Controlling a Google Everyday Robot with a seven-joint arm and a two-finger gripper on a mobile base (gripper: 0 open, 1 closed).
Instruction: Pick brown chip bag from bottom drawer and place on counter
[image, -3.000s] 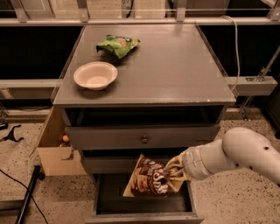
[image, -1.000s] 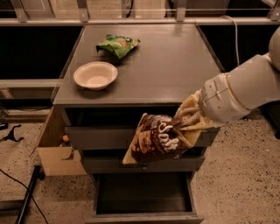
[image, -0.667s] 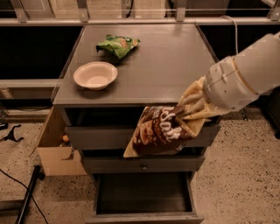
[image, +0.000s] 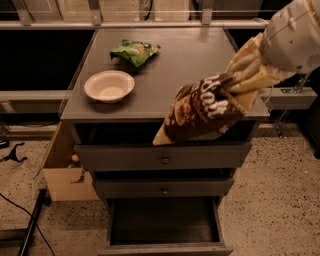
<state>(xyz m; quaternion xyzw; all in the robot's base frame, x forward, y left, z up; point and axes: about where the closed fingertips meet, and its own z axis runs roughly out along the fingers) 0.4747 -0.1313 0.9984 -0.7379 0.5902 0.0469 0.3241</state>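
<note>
We see the counter (image: 200, 55) carrying a white bowl (image: 109, 86) front-left and a green bag (image: 135, 51) just behind it, apart. The gripper (image: 239, 80) hangs over the front-right edge, clamped on the chip bag (image: 200, 112).

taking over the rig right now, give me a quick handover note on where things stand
The gripper is at the front right corner of the counter, fingers shut on the upper end of the brown chip bag.
The bag is out of the drawer and hangs tilted across the counter's front edge, not set down yet.
The bottom drawer is open, with nothing visible inside.
A white bowl and a green bag sit on the counter's left side.
Done: the pick. Left: move the bag over bare counter, probably on the right, lower it and release.
</note>
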